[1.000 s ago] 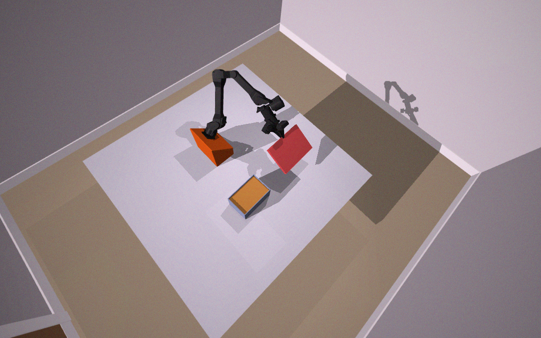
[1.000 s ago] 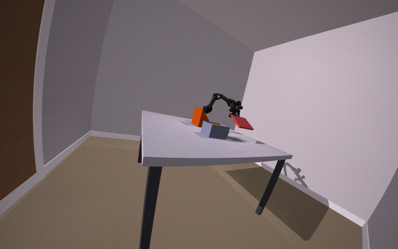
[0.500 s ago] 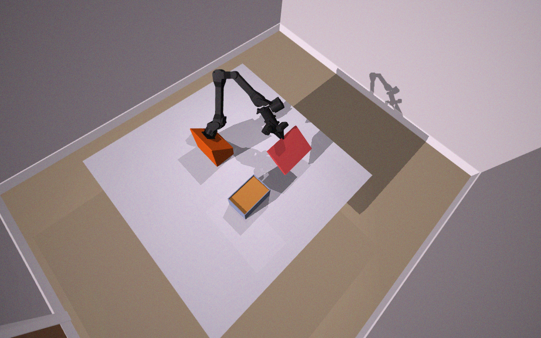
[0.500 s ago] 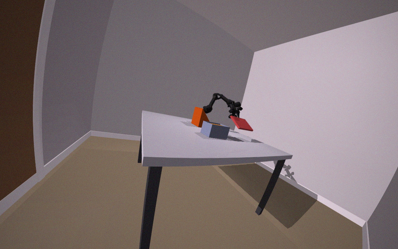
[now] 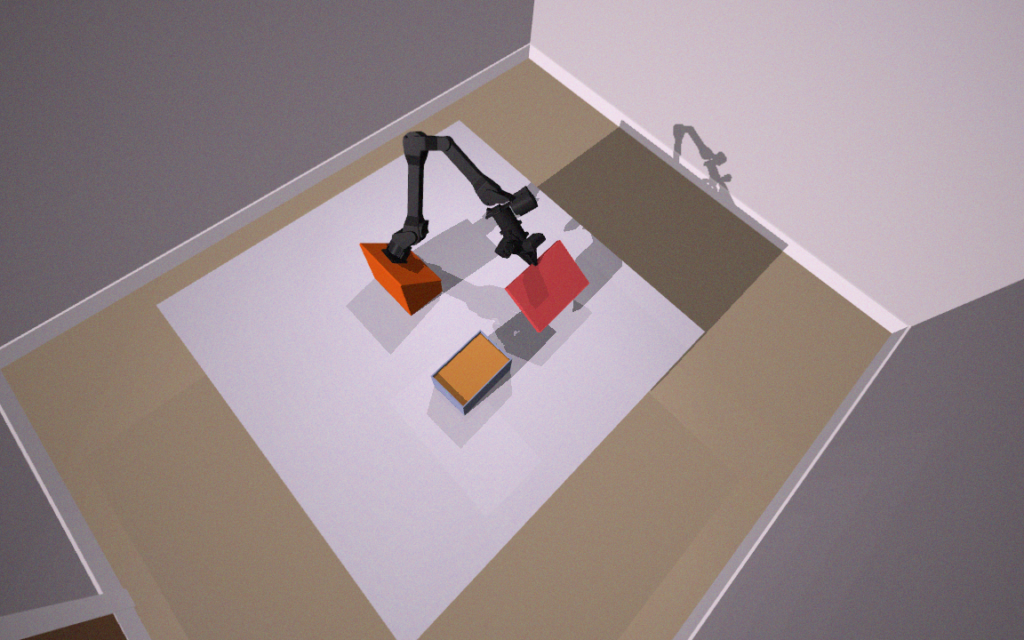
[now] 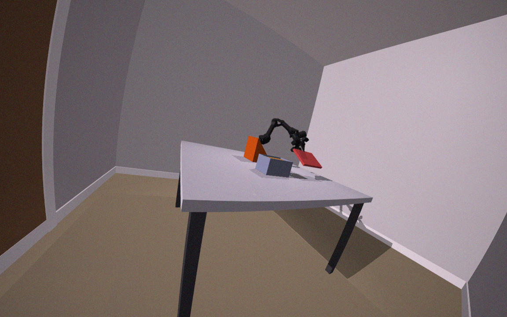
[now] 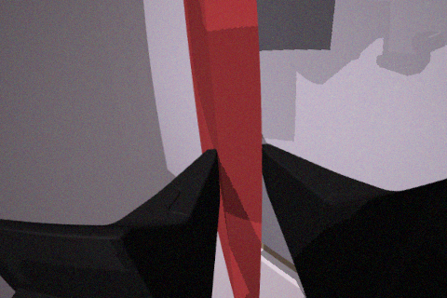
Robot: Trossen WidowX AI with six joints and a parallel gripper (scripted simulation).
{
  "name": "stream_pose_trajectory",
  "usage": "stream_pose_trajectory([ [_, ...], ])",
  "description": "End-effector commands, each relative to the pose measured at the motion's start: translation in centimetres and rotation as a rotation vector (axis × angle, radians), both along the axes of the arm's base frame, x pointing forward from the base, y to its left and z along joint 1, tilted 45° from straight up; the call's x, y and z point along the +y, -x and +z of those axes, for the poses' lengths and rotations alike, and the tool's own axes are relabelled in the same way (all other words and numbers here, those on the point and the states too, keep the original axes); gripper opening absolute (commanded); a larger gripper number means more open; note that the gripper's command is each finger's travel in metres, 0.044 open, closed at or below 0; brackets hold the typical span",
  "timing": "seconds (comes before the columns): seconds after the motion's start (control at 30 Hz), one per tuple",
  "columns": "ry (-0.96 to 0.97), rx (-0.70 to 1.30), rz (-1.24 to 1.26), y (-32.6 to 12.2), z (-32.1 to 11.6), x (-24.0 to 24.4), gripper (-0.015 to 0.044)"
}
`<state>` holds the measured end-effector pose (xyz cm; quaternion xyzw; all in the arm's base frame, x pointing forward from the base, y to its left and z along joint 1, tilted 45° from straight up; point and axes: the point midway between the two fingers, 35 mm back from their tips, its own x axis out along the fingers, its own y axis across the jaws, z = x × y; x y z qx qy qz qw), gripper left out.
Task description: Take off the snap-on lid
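The red lid (image 5: 551,290) (image 6: 308,159) (image 7: 237,102) is a flat slab held in the air, tilted, to the right of the box in the top view. My gripper (image 5: 535,260) (image 7: 238,155) is shut on one edge of the lid, a fingertip against each face in the wrist view. The storage box (image 5: 487,385) (image 6: 279,167) is blue-grey, stands open on the table and shows an orange inside (image 5: 472,365). The lid is apart from the box, and its shadow falls on the table beside the box.
An orange wedge-shaped block (image 5: 412,288) (image 6: 251,149) stands under the arm's base, left of the lid in the top view. The white table (image 5: 300,318) (image 6: 223,189) has its right edge beyond the lid, with a wall further off.
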<state>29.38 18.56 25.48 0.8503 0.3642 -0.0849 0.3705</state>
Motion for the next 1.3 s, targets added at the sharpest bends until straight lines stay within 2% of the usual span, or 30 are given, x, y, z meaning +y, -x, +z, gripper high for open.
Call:
stream_pose_trajectory([
  [0.0, -0.001, -0.002, -0.012, -0.1, -0.3, 0.1, 0.0000],
  [1.27, -0.003, -0.001, -0.012, 0.0, -2.4, 2.2, 0.0000],
])
